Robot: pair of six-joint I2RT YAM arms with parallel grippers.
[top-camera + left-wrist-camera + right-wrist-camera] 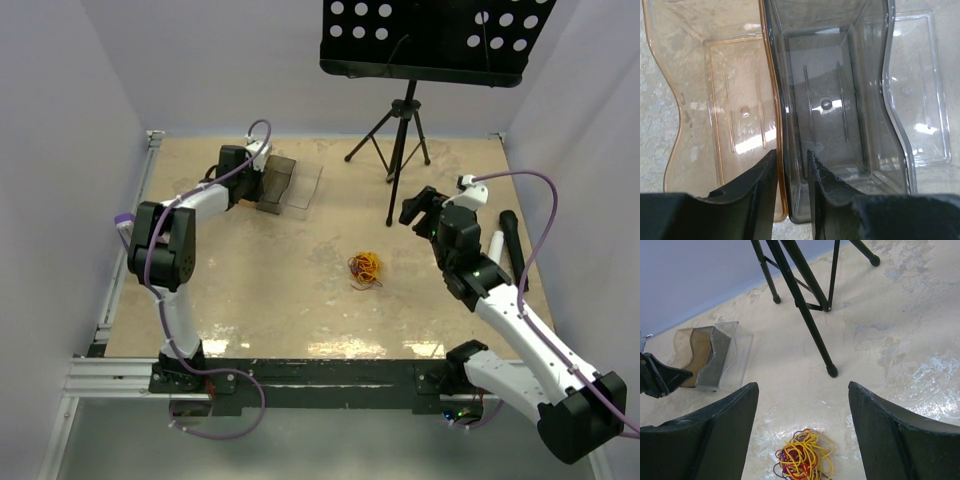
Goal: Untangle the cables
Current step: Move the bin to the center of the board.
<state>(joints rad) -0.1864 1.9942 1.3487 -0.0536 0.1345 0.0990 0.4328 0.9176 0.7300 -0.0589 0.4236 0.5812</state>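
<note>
Cables (365, 268): yellow, orange, red and dark wires in one tangled clump mid bench (250, 290), touching nothing else. Right fingers (715, 435) released, spread wide, hovering far-right of the clump; in the wrist view the clump lies low between them. Left fingers (760, 200) at far left over three trays set side by side. They are nearly together astride the adjoining walls of amber tray (715, 100) and grey tray (840, 100); cannot tell if pinching. Clear tray (920, 100) right of grey.
</note>
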